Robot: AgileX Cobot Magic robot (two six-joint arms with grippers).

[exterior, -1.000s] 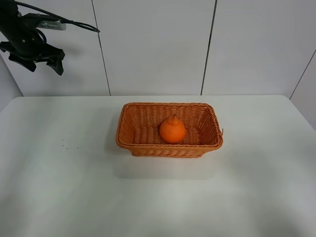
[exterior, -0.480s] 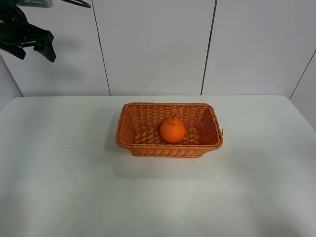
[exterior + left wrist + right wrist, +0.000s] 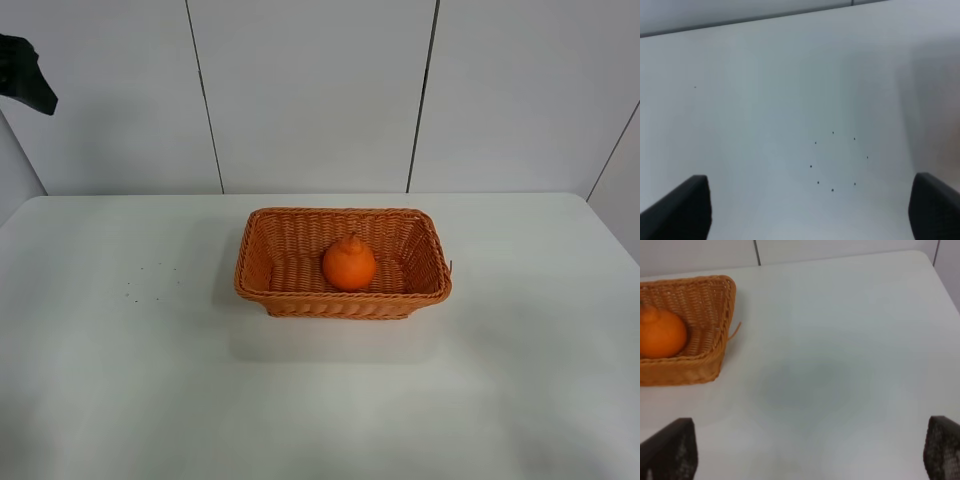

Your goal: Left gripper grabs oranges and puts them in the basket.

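The table [image 3: 150,380] fills the lower frame. At centre sits the basket [image 3: 270,285] with the orange [image 3: 349,264] inside it, resting on the basket floor. The left gripper [image 3: 807,210] is spread wide, holding nothing; only a dark tip shows at the upper left edge. The right gripper [image 3: 810,452] also gapes, holding nothing.

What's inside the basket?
One orange sits inside the basket, on its woven bottom, near the middle. Nothing else shows in there. The bit of basket floor right under the orange is hidden by the fruit.
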